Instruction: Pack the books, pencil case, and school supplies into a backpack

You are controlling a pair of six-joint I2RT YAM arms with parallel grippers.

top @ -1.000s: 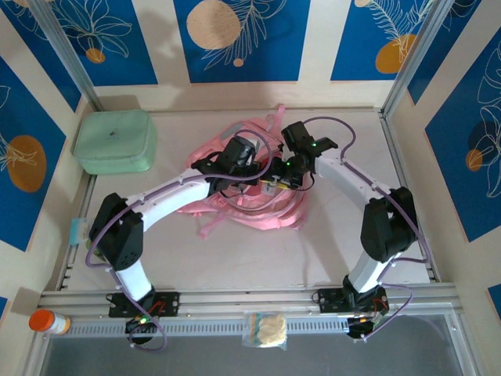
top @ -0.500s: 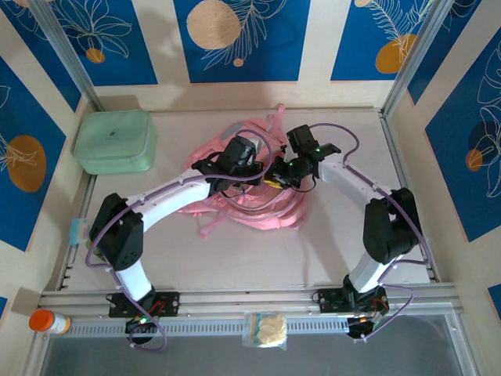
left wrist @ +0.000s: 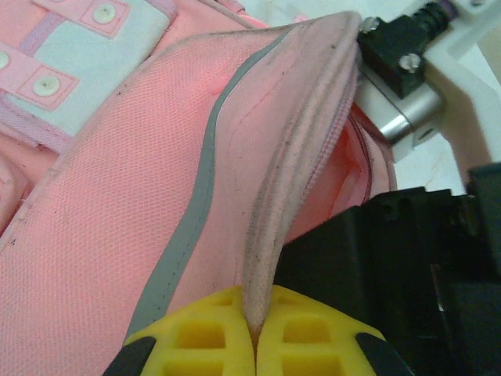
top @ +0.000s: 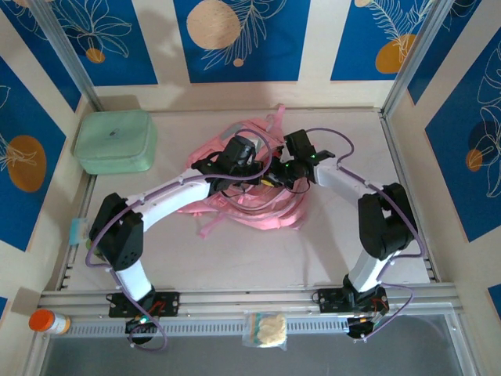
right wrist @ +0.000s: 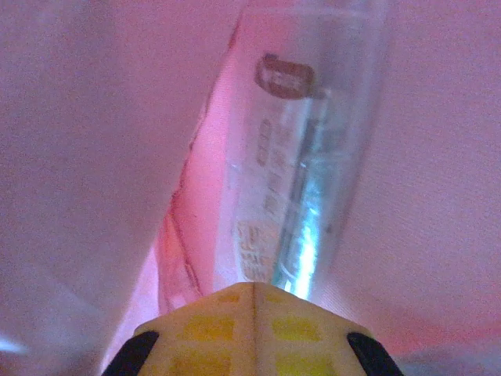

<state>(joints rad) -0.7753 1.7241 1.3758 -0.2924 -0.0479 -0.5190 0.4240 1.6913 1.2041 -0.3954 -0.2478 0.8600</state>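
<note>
Left gripper (left wrist: 254, 317) pinches backpack (left wrist: 102, 219) rim, rising toward 1 o'clock; right gripper (right wrist: 252, 291) closed, pencil case (right wrist: 313, 141) at 12 o'clock.

Overhead view evenly bright, shadows soft on the desk (top: 258, 251). Right wrist view blurred, pink-tinted — glare streaks a clear, shiny surface; left wrist sharper.

We count one pink backpack (top: 270, 213) on the surface, one mint-green zip case (top: 115, 141) far left, one teal packet (top: 76, 232) at the left edge, one orange-capped bottle (top: 47, 322) and one clear bag (top: 266, 330) near, and two claws: the left claw (left wrist: 254, 333) and the right claw (right wrist: 254, 301).
</note>
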